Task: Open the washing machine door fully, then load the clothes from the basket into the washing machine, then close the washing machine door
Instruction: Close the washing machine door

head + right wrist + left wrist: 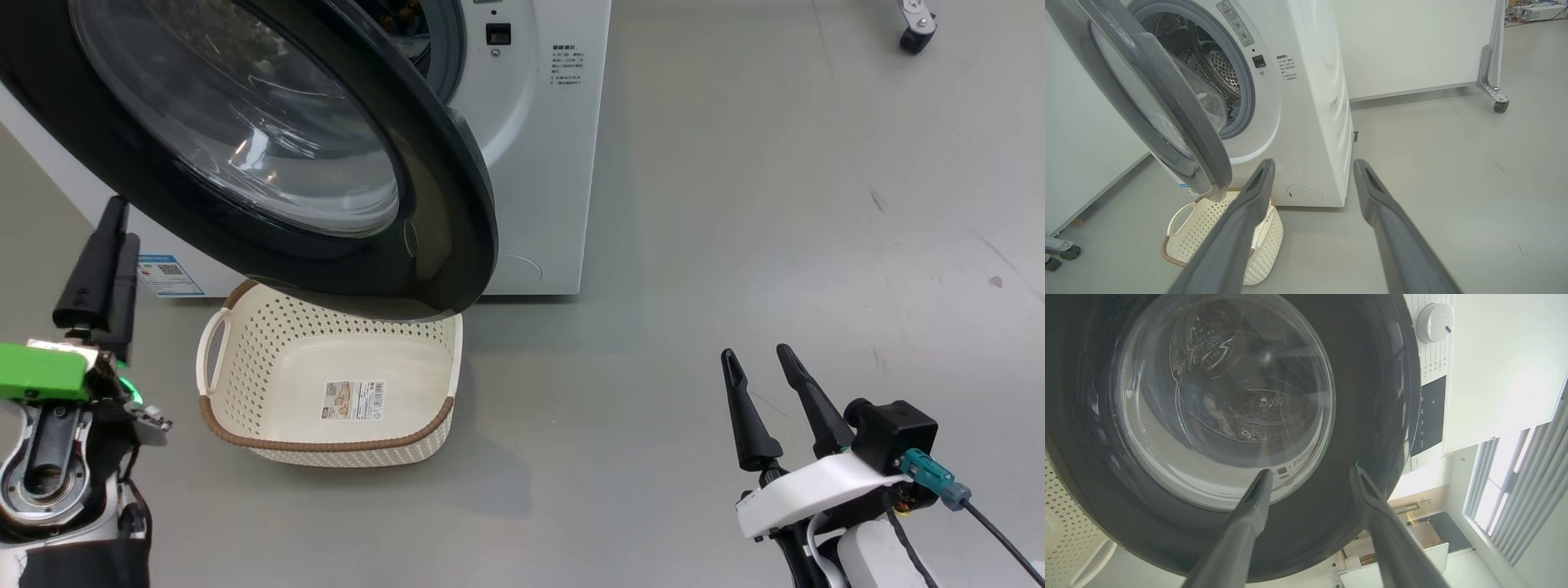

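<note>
The washing machine point(539, 163) stands at the top with its round black door point(269, 147) swung partly open, the lower edge hanging over the basket point(326, 445). The cream basket is on the floor, holding nothing but its label sticker. In the right wrist view, dark blue printed clothes point(1235, 108) show inside the steel drum. My left gripper point(125, 219) is open just left of the door and below it. The left wrist view has it point(1310, 471) pointing at the glass window point(1224, 396). My right gripper point(755, 351) is open and holds nothing, to the right over the floor.
A white wheeled partition stands right of the machine, its caster point(1499, 106) on the grey floor. Another caster point(1065, 251) sits at the lower left by a white panel. The machine's control dial point(1435, 322) shows beyond the door. Bare floor stretches to the right.
</note>
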### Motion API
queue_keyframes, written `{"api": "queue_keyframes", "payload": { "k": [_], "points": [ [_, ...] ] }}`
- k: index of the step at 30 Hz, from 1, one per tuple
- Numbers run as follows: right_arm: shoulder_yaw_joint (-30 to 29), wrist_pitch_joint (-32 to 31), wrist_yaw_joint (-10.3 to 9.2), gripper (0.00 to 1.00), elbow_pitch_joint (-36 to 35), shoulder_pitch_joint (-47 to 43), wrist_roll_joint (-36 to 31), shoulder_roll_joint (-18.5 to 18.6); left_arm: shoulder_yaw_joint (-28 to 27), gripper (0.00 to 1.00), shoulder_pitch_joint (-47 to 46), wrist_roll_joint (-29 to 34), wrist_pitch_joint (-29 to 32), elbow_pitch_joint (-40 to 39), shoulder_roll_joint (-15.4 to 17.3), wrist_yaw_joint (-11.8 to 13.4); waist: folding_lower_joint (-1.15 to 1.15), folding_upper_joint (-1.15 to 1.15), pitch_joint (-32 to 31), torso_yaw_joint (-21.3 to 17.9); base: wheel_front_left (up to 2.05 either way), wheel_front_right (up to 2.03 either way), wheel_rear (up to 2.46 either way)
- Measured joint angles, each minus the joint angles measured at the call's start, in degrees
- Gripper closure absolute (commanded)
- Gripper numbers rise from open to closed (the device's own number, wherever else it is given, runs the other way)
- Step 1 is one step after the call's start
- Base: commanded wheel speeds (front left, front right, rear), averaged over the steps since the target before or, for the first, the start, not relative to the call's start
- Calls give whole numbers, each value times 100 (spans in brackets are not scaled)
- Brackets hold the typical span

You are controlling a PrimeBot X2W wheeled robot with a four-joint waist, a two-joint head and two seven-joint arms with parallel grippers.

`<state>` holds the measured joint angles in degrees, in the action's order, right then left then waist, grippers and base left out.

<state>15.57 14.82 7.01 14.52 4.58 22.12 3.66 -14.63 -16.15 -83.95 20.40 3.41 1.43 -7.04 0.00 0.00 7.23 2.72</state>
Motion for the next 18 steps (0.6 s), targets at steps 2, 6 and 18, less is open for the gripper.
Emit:
{"api": "queue_keyframes", "payload": {
  "k": [2, 6, 18],
  "points": [
    [3, 0, 0, 0, -10, -4, 0, -3, 24, 0, 71, 449, -287, -167, 133, 0, 0, 0, -10, -4, 0, 0, 0],
    [21, 0, 0, 0, -24, -8, 0, -4, 209, 0, 259, 1314, -792, -446, 474, -1, 0, 0, -31, -11, 0, 0, 0],
    [102, 0, 0, 0, -31, -24, -56, 0, 1323, 0, 736, 3582, -2520, -771, 1266, -5, 0, 0, -65, -31, 0, 0, 0]
  ]
}}
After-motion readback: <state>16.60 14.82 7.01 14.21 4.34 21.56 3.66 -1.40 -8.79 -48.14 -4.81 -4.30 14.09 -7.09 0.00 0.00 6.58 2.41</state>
